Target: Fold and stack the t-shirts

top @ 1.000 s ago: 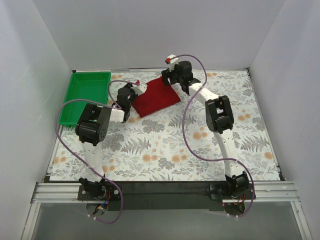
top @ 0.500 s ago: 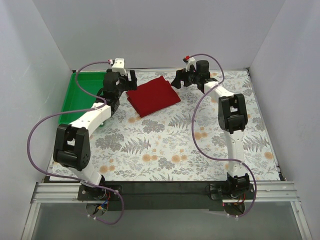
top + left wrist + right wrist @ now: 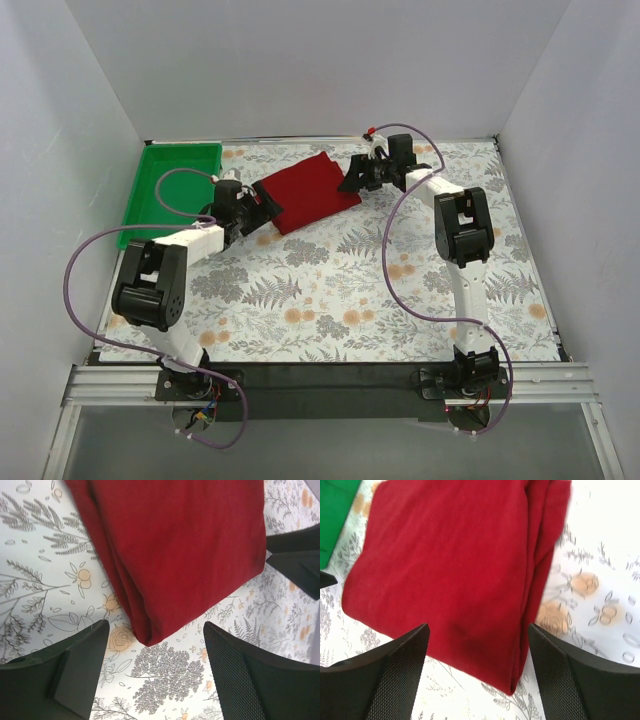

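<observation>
While our left claw (image 3: 155,632) and right claw (image 3: 477,640) stood wide open and held nothing, the folded red t-shirt (image 3: 308,190) lay flat between them, at the far side of the flowered table (image 3: 330,290). A green tray (image 3: 165,185) sat just left. White walls (image 3: 60,150) closed in three sides.

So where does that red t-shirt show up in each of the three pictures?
Top external: the folded t-shirt lies at upper centre, on the far half of the table.
Left wrist: the t-shirt fills the upper middle, one corner pointing down.
Right wrist: the t-shirt covers the upper left and centre.
Shared landmark: the floral table cover lies under the t-shirt in every view.
</observation>
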